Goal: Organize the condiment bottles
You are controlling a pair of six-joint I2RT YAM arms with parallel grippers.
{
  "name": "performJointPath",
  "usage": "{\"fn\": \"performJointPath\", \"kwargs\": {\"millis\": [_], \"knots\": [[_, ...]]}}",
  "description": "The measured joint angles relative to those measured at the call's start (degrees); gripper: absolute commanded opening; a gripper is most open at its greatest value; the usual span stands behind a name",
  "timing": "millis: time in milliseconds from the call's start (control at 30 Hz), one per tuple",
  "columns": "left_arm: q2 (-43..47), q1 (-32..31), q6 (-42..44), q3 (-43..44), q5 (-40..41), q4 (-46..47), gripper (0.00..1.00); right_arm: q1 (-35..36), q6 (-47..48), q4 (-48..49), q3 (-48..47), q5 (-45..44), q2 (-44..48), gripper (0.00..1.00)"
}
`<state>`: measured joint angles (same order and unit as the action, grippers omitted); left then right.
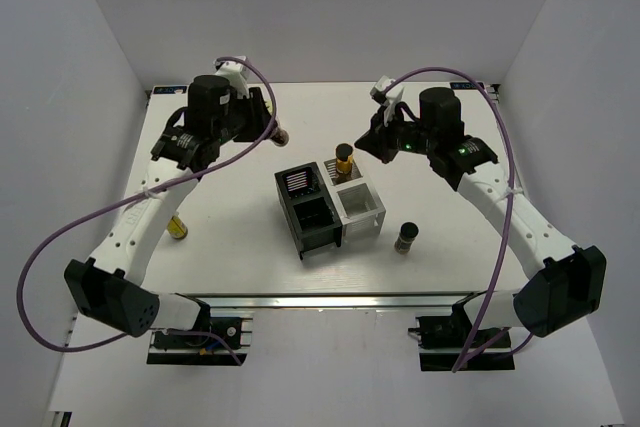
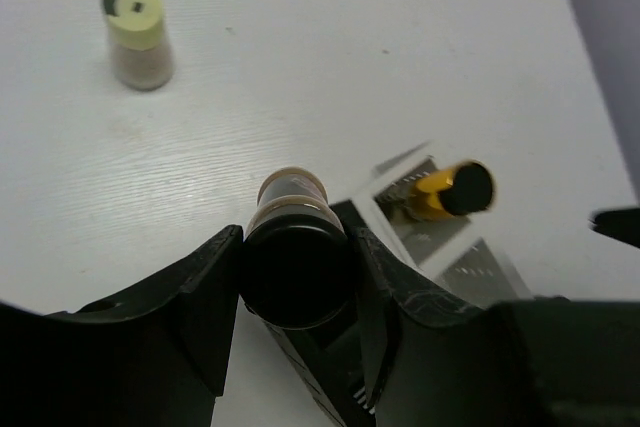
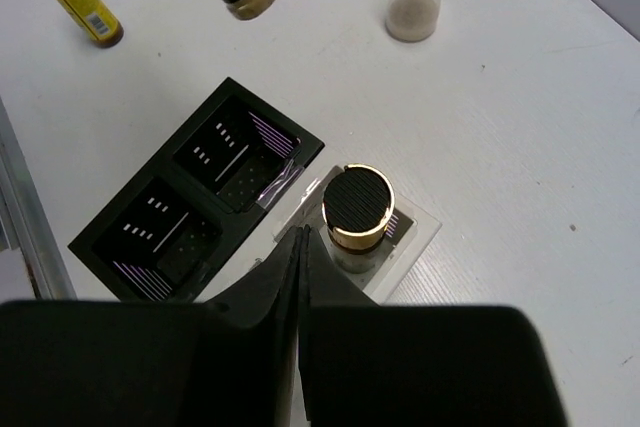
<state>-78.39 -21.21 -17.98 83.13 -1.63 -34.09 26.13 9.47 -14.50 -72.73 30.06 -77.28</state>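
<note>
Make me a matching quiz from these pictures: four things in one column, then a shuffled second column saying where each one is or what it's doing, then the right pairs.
Things
1. pale-capped bottle
2. gold-rimmed bottle
3. amber bottle
4. left gripper

Places or states
A. in a cell of the white box
B. shut on a dark bottle
C. upright on the open table, nothing touching it
D. on the table, partly under the left arm in the top view

Pairs: 1-C, 2-A, 3-D, 4-B
</note>
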Motion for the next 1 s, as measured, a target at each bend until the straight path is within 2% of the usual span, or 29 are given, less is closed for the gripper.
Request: {"fn": "performJointPath", "kwargs": {"millis": [167, 367, 733, 1000], "knots": [[1.6, -1.4, 0.4, 0.0, -8.9, -0.4, 0.0, -0.6, -0.1, 0.0, 0.5, -0.4, 0.1, 0.0], [0.9, -4.3, 1.0, -0.6, -11.9, -1.9, 0.0, -1.0, -0.1, 0.0, 0.6, -0.8, 0.2, 0.0], [-6.2, -10.9, 3.0, -0.7, -7.1, -5.3, 0.0, -1.4, -0.1, 0.1, 1.9, -1.1, 1.4, 0.0], [-7.0, -11.8, 3.7, -1.0, -1.8, -6.1, 0.0, -1.8, -0.1, 0.1, 2.4, -1.2, 1.9, 0.0]]}}
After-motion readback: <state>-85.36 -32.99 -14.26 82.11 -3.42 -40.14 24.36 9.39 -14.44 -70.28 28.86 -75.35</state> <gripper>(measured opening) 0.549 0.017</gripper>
